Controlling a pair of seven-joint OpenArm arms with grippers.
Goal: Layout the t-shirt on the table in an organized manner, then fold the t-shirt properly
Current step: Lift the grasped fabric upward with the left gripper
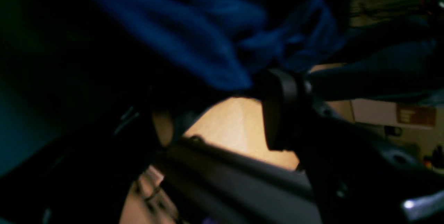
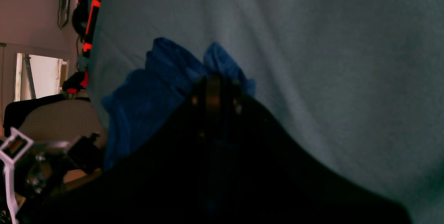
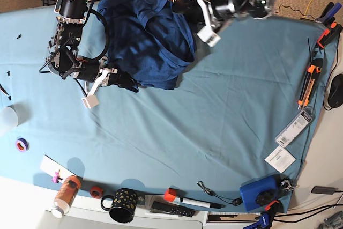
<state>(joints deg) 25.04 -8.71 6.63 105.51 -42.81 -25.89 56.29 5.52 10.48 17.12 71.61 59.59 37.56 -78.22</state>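
The t-shirt (image 3: 146, 41) lies bunched in a rumpled heap at the far edge of the table (image 3: 214, 111), toward the base view's upper left, with a broad bare stretch of teal cloth below and to the right of it. Nothing is spread flat yet, so the layout step looks barely begun.

The right gripper (image 3: 126, 81) sits at the heap's lower-left corner, its jaws closed narrow on a fold of the shirt; the right wrist view shows blue fabric bulging out just past the tips (image 2: 213, 88). The left gripper (image 3: 185, 6) is at the heap's upper-right side, near the far edge. In the left wrist view its jaws stand wide, with fabric hanging over them (image 1: 215, 113), draped and not clamped.

So the two grippers stand at opposite corners of the heap, and its long axis runs roughly across the diagonal between them. The right arm alone has a hold. The left probably needs to close on the edge beside it before the shirt can be drawn apart along that diagonal toward the open cloth.
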